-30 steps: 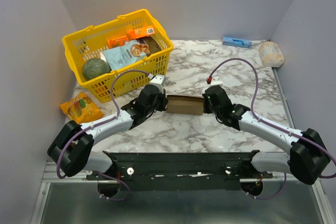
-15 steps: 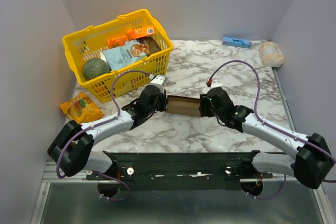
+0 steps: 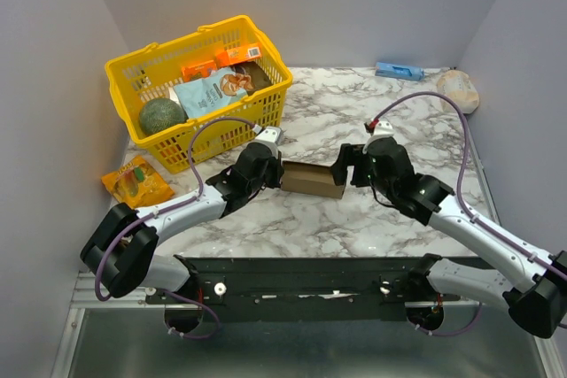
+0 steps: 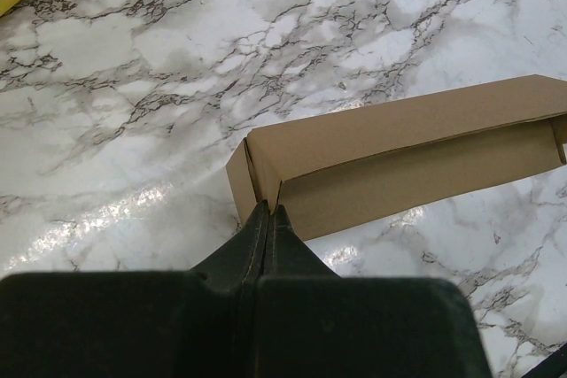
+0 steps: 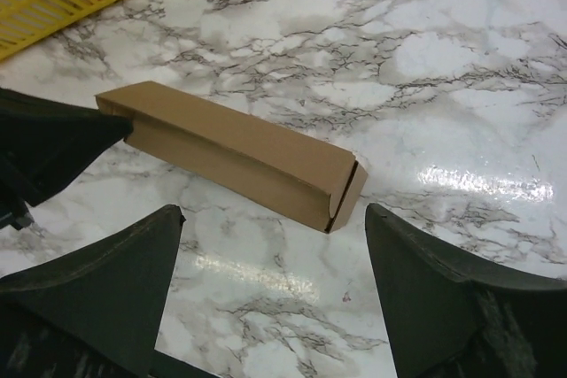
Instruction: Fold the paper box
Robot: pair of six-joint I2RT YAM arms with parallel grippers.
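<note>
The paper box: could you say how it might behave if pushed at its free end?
Probably light, the paper box should slide on the glossy table, pivoting where the left gripper pinches it. Its thin walls may buckle; the loose flap likely folds.

matt brown cardboard paper box (image 5: 232, 141), glossy marble-look table (image 3: 319, 219), yellow plastic basket (image 3: 226, 130)
</note>
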